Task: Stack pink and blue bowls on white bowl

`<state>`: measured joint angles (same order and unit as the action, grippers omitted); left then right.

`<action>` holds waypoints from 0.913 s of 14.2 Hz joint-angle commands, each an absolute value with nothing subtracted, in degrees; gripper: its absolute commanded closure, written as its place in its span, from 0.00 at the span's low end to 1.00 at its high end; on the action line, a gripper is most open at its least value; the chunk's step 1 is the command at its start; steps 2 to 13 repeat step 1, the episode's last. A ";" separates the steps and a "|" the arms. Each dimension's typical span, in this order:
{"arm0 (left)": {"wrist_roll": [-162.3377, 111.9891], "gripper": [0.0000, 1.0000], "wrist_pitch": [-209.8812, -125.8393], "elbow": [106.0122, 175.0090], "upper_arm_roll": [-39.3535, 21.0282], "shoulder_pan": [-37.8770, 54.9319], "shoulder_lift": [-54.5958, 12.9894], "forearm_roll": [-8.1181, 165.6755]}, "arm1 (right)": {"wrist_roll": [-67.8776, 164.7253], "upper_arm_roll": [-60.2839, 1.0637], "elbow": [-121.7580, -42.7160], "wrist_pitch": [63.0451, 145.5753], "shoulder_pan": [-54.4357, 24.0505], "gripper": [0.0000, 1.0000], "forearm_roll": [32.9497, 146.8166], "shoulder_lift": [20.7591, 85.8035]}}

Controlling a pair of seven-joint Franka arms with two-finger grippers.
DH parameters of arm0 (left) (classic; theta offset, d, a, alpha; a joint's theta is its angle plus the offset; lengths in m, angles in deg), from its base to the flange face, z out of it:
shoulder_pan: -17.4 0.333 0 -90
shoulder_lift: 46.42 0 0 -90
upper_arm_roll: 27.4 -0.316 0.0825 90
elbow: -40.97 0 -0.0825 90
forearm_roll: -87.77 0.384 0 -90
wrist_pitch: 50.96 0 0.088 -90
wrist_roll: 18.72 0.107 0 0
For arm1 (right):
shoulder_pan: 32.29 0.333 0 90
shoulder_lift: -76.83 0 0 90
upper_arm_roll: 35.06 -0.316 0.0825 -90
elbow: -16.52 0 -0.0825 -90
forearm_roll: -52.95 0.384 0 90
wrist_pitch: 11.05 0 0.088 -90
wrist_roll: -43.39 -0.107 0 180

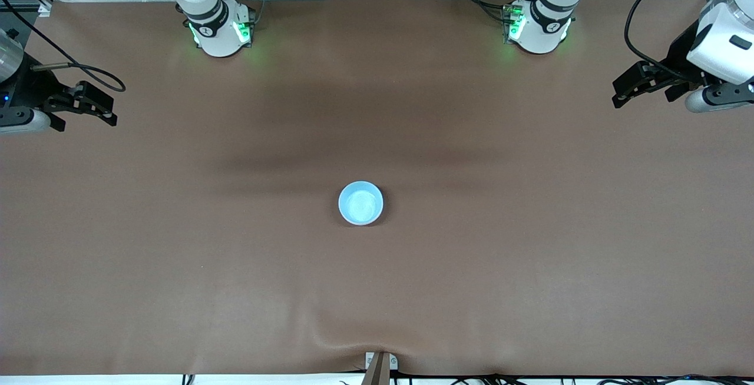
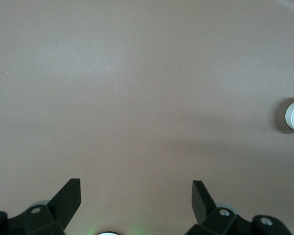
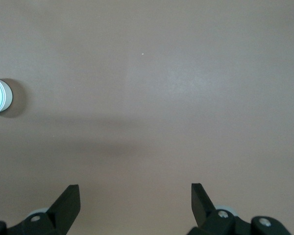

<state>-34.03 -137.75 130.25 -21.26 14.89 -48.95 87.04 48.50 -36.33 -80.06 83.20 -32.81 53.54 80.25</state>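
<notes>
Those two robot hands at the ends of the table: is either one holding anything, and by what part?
Neither. The left gripper and right gripper have open fingers with nothing between them. The stack with the blue bowl on top sits untouched mid-table.

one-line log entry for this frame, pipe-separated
bowls: single stack mid-table, blue bowl on top, white wall showing outside | left gripper: open, waiting over left arm's table end | right gripper: open, over right arm's end

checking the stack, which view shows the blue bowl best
The front view: the blue bowl sits whole near the table's middle, its inside visible. The left wrist view and right wrist view each catch only a sliver of it at the frame edge.
</notes>
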 commanded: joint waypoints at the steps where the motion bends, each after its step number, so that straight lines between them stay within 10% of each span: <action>1: -31.91 0.00 -137.45 129.57 -21.42 15.47 -49.15 88.37 | 49.19 -36.11 -81.13 83.61 -32.73 0.00 54.00 81.40; 13: -31.91 0.00 -137.45 129.57 -21.42 15.47 -49.15 88.37 | 49.19 -36.11 -81.13 83.61 -32.73 0.00 54.00 81.40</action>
